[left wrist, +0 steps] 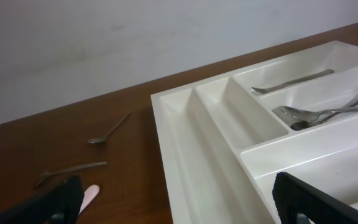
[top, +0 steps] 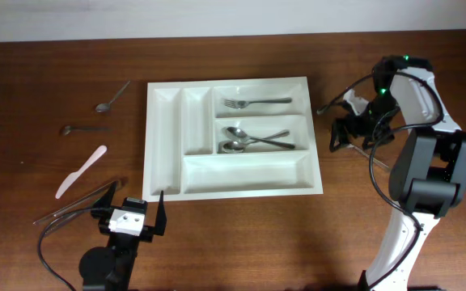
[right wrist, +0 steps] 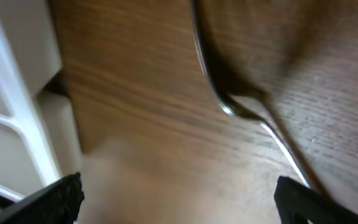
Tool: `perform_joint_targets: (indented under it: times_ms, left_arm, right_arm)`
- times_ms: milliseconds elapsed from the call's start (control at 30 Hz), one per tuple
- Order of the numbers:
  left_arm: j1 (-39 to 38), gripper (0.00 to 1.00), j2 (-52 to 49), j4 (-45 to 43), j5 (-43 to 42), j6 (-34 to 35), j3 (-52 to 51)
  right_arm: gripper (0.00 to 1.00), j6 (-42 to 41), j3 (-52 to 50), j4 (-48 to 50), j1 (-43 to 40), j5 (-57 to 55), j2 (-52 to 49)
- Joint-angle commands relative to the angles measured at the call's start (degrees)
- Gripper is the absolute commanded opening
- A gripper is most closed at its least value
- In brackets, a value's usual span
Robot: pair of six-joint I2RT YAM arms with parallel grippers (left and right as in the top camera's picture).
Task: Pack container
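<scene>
text: none legible | labels: none | brands: none | numbers: none | signs: none

The tray sits mid-surface near the far edge. A fork lies in its far-right compartment, two spoons just before it; a knife lies left of the tray.

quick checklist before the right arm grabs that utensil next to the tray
1. Right gripper open: ok.
2. Metal utensil in sight on the table below it, in the right wrist view: ok.
3. Utensil centred between the fingers: cannot tell, it runs off toward one side.
4. Fork or spoon: cannot tell, blurred.
5. Container has free compartments: ok.
6. Left gripper open and clear of the container: cannot tell, one finger sits at the near corner.
</scene>
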State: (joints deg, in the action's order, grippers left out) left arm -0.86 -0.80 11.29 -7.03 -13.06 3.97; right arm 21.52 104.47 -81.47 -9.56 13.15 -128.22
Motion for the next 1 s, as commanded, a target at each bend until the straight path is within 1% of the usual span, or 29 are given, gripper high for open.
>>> perform_joint_targets:
  times_ms: [0,367,400,500,767,967]
  left_arm:
    - [-0.04,0.99,0.46,-0.17,-0.22,-0.09,-0.50]
    - [-0.04,0.99,0.46,-0.17,-0.22,-0.09,-0.50]
    - [-0.04,0.99,0.46,-0.17,-0.20,-0.09,-0.50]
    - [-0.04,0.99,0.46,-0.17,-0.20,-0.11,-0.50]
    - [-0.04,0.99,0.46,-0.17,-0.20,-0.11,-0.50]
    - [-0.04,0.99,0.46,-0.17,-0.22,-0.11,-0.50]
  right_arm:
    - [1.00,-1.07,-0.92,0.79,-0.33,-1.79,0.02]
    - [1.00,-2.58,-2.95,3.89,-4.90,-1.77,0.02]
    - [0.99,-2.58,-3.23,4.24,-5.29,-1.75,0.02]
    - [0.90,-3.02,-3.96,5.25,-6.21,-1.77,0.02]
    - [0.89,-3.21,-6.40,7.93,-6.25,-1.77,0.02]
    - [0.80,-3.69,-12.13,11.65,-6.21,-1.77,0.02]
